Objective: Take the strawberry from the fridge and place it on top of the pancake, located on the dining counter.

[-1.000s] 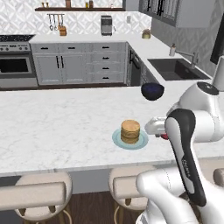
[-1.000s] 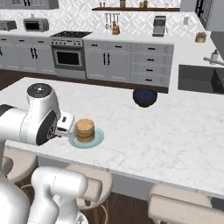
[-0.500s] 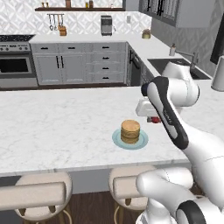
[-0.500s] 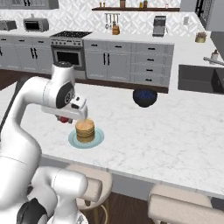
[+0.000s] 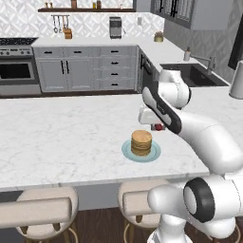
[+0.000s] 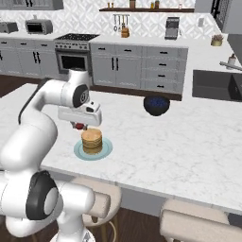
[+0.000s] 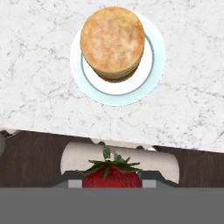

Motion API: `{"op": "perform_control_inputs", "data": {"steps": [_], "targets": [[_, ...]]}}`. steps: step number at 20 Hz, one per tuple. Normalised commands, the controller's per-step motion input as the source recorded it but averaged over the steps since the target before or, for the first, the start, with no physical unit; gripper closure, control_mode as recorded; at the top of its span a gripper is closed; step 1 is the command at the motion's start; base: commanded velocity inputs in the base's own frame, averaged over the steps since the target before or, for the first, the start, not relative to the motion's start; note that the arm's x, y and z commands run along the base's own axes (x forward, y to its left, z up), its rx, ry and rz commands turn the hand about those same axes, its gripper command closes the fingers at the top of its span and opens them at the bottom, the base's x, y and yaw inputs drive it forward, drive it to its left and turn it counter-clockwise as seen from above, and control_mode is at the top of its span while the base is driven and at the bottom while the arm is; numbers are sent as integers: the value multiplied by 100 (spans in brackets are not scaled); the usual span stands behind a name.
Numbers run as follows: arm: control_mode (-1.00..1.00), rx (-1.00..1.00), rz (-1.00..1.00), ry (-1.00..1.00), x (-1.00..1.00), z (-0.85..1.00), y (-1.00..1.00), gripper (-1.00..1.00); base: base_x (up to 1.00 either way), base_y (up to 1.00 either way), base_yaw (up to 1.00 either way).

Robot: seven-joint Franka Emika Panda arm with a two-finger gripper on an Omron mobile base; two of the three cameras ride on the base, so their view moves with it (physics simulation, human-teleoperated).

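Observation:
My gripper is shut on the strawberry, a small red fruit with green leaves that shows between the finger tips in the hand view. It hangs a little above the dining counter, close beside the pancake on its near side, not over the stack. The tan pancake stack rests on a pale blue-green plate. From the right base view the strawberry peeks out red under the hand, just left of the pancake. The fridge is out of view.
A dark blue bowl sits farther back on the counter. Round beige stools line the near edge, one seen below the hand. The sink and grey cabinets lie behind.
The arm has swung up and across the counter, carrying the strawberry from the plate's near right side to the near side of the pancake stack. The grip has stayed shut.

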Motion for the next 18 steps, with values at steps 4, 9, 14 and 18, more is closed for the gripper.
{"op": "perform_control_inputs", "data": {"steps": [4,9,14,18], "targets": [[-100,-9,0,0,51,-59,1,100,0,0,0],[-100,-6,1,0,71,-49,13,100,0,0,0],[-100,-3,1,0,70,-39,10,100,0,0,0],[-100,0,1,0,51,-25,0,100,0,0,0]]}}
